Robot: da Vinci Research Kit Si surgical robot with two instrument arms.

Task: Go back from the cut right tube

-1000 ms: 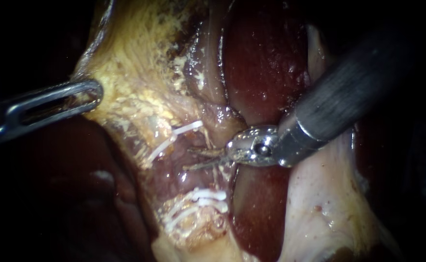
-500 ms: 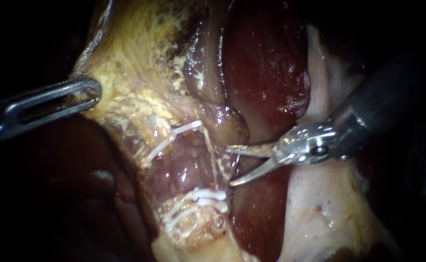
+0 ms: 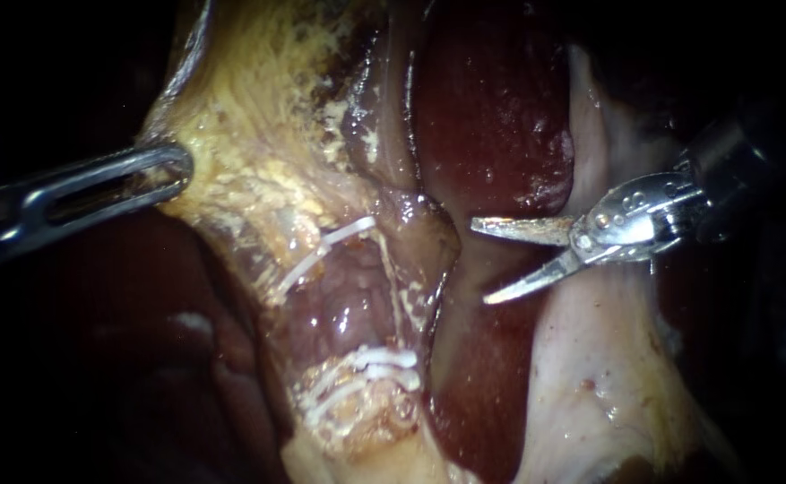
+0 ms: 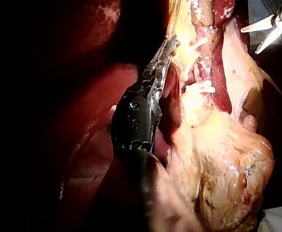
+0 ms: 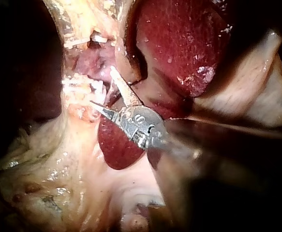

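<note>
My left instrument (image 3: 173, 170) is clamped on the yellow tissue (image 3: 258, 134), well left of the tube (image 3: 357, 300). The tube is purple and lumpy and runs lengthwise between the upper clip (image 3: 325, 251) and the lower clips (image 3: 370, 366); its cut is not plain to see. My right instrument (image 3: 480, 262), the nearer one, holds its jaws apart over the liver (image 3: 491, 116), clear of the tube and pointing across at it, so I judge the retreat lies along its own shaft, up and right.

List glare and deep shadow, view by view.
Endoscope view: glare on the right instrument's hinge, its shaft lost in shadow. Left wrist view: the liver beside the left instrument is dark. Right wrist view: wet glints on the liver.
</note>
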